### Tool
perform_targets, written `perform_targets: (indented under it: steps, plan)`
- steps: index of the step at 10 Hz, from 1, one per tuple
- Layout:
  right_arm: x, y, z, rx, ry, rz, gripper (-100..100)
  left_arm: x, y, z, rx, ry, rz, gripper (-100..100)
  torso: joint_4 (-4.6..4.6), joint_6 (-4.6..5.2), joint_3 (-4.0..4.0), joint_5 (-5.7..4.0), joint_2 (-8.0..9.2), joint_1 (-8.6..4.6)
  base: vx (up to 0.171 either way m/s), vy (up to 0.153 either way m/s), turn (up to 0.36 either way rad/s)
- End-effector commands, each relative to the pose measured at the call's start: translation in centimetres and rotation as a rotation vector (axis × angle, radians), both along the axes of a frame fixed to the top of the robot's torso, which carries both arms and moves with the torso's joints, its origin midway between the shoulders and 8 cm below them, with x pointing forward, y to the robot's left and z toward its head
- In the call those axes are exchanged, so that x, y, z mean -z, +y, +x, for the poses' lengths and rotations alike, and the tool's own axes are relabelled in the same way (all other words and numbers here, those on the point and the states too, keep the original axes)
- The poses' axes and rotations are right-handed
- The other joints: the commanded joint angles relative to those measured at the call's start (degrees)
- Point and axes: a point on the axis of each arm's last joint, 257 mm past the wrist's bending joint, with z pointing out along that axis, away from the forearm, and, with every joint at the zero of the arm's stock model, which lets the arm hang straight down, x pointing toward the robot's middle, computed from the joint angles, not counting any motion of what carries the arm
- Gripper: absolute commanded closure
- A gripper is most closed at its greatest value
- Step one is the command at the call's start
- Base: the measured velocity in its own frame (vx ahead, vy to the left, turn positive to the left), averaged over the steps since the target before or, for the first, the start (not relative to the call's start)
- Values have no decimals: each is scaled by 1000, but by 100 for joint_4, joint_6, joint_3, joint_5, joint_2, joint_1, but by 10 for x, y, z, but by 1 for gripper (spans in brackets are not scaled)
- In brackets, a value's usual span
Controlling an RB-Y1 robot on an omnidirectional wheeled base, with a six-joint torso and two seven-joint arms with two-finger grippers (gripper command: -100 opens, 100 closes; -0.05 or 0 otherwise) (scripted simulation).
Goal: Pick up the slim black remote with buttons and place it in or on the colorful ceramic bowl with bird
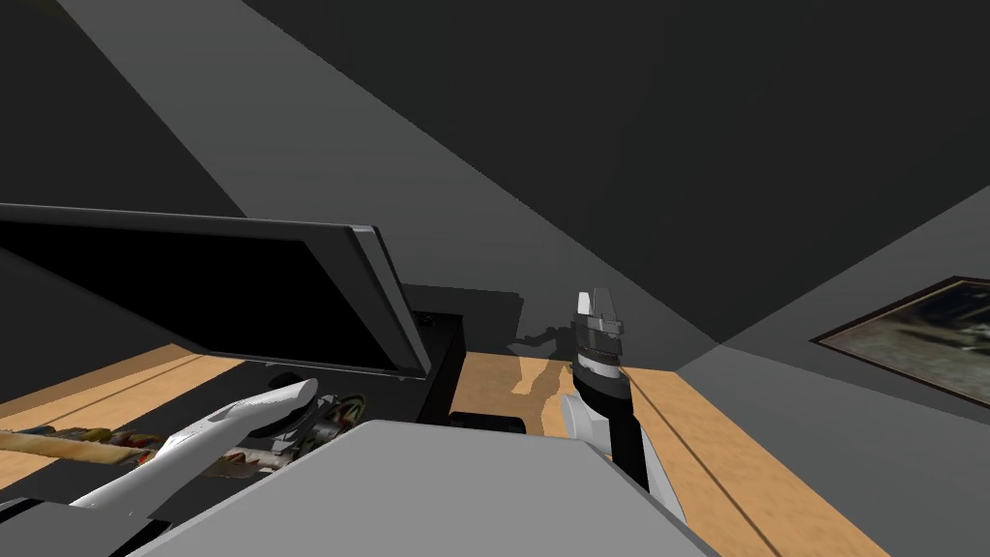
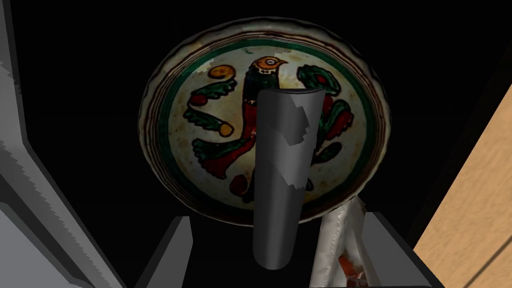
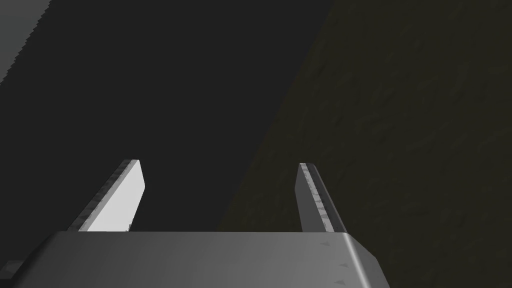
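**Caller:** What a spot you had there! Your left gripper (image 1: 319, 421) hung low by the foot of the wide black flat screen (image 1: 222, 290). The slim dark grey remote (image 2: 280, 170), a long bar with a rounded face, lay free between the gripper's open fingers, straight over the round painted bowl (image 2: 152, 100).

**Spotter:** And a fine bowl it was: cream inside, green-ringed, with a red, green and orange bird. It sat on a black surface just beside the light wooden tabletop (image 2: 475, 210). The remote's far end covered the bird's body, so you were lined up near the middle.

**Caller:** Did you have it clamped?

**Spotter:** No, because both fingers stood wide apart, clear of the remote. I'd judge it was let go and lay over the bowl. I couldn't make out any buttons.

**Caller:** And your right gripper (image 3: 218, 165)?

**Spotter:** It was raised over the tabletop's right side, blades well apart, with nothing between them.

**Caller:** So which step was in hand?

**Spotter:** The placing, I'd say, with the pickup done. Your next move called for drawing the open gripper away. You had already let go of the long bar. You also had a white stitched object with red flecks (image 2: 340, 240) just beside that gripper, and I couldn't name it.
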Motion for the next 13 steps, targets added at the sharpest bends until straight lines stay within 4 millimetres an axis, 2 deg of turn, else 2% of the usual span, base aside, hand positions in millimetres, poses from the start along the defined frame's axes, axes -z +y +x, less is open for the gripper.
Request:
perform_targets:
  steps: [1,6,7,8,13]
  plan:
    - [0,0,0,0,0,0,0,-12,7,4,5,1,0,-100,0,0,0,0,0,0,13,-48,40]
    - [0,0,0,0,0,0,0,-52,29,14,24,3,2,-100,1,0,2,-3,3,-10,0,-55,38]
    - [0,0,0,0,0,0,0,-46,28,13,20,1,3,-100,0,1,1,-3,2,-11,1,-22,9]
    - [0,0,0,0,0,0,0,-47,28,13,22,3,2,0,0,1,0,0,1,-2,0,0,0]
    - [0,0,0,0,0,0,0,-46,28,13,21,2,2,0,0,1,0,3,1,10,0,0,0]
